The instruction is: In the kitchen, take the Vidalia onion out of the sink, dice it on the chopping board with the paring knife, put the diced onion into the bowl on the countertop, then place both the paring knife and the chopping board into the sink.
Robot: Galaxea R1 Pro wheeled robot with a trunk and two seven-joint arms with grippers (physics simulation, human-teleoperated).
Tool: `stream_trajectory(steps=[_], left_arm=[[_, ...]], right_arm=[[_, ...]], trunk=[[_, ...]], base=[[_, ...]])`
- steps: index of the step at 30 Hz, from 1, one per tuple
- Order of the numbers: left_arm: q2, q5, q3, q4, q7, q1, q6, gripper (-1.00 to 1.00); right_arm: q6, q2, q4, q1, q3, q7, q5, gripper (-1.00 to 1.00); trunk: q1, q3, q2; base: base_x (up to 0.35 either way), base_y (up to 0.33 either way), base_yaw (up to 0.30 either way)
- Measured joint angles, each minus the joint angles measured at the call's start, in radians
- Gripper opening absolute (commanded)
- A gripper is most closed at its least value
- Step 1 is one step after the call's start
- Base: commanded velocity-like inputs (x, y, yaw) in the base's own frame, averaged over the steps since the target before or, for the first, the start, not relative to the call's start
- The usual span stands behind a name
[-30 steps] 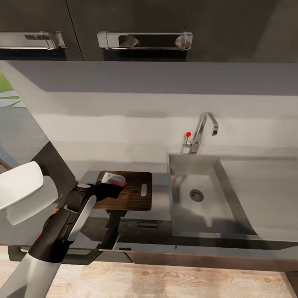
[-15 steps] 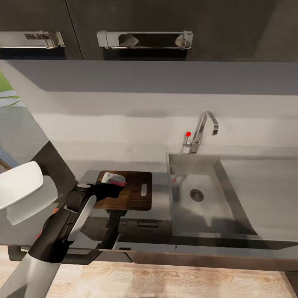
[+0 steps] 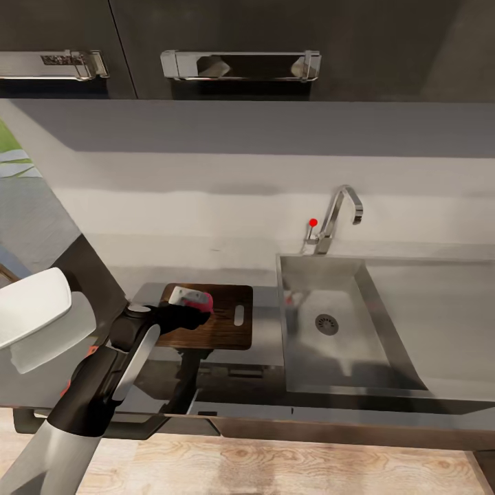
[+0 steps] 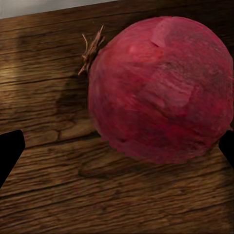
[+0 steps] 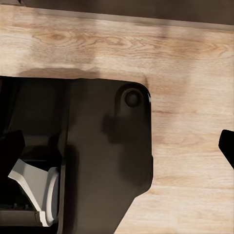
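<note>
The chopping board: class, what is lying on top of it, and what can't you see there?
On the chopping board rests a red onion, whole, between the left gripper's open fingers. In the head view the arm covers the board's near left corner, so anything there stays hidden.

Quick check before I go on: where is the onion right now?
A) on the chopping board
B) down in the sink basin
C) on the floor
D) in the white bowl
A: the left wrist view shows the red onion resting on the wood grain of the chopping board, and the head view shows it on the board beside the sink.
</note>
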State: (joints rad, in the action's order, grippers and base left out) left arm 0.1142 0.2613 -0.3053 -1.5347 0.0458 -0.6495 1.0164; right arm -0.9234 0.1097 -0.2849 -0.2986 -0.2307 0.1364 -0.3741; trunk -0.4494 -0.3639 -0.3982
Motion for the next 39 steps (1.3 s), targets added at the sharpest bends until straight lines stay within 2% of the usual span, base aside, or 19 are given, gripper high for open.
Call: stream_trajectory(steps=[11, 39], left_arm=[[0.0, -0.003, 0.009, -0.01, 0.0, 0.0, 0.0, 1.0], [0.0, -0.003, 0.005, -0.012, 0.0, -0.001, 0.0, 1.0]], right_arm=[[0.0, 0.0, 0.0, 0.0, 0.0, 0.0, 0.0, 1.0], [0.0, 0.0, 0.0, 0.0, 0.0, 0.0, 0.0, 1.0]], trunk=[[0.0, 0.0, 0.0], [-0.001, 0.0, 0.0]], base=[[-0.043, 0.0, 0.0], [-0.332, 0.0, 0.0]])
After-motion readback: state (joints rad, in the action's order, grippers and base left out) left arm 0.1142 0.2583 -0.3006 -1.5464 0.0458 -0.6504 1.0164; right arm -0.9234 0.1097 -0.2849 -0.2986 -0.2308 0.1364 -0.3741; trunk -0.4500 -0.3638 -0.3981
